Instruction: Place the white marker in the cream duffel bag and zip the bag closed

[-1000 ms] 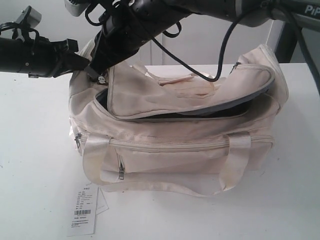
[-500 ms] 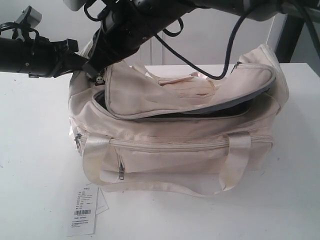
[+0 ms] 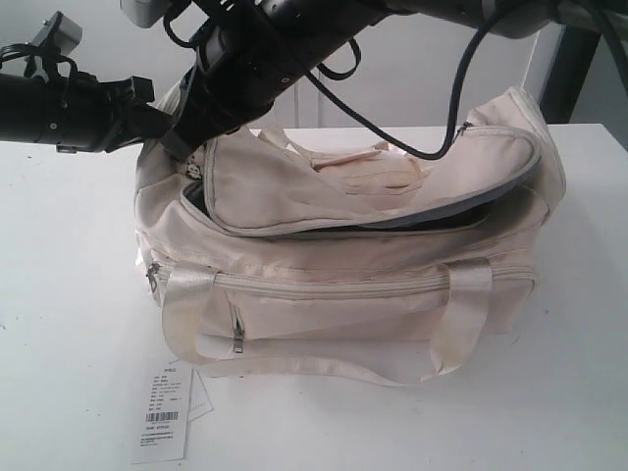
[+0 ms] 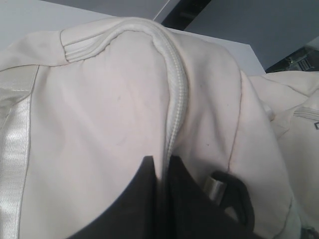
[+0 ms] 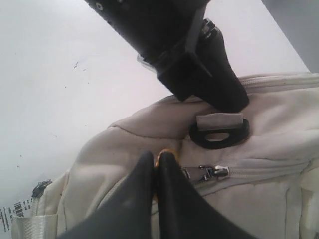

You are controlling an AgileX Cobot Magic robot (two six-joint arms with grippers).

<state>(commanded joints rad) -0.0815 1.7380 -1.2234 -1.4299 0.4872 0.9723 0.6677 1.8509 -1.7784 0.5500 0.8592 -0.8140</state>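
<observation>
Right fingers [image 5: 174, 204], clamped on gold zipper charm [image 5: 160, 153], now sit lower at end of cream duffel bag [image 3: 343, 294]; left fingers [image 4: 134, 199] pinch its seam; zipping barely begun.

The only printing in sight stands on a white paper tag [image 3: 159, 444]. It lies on the bench [image 3: 69, 324] at about 7 o'clock from the cream duffel bag [image 3: 343, 294]. The tag carries a short heading line, several rows of small dark print, a barcode [image 3: 162, 416] across its middle and more fine lines beneath. All of it is too small to read. The right wrist view catches a sliver of barcode bars and tiny digits, equally illegible.
</observation>
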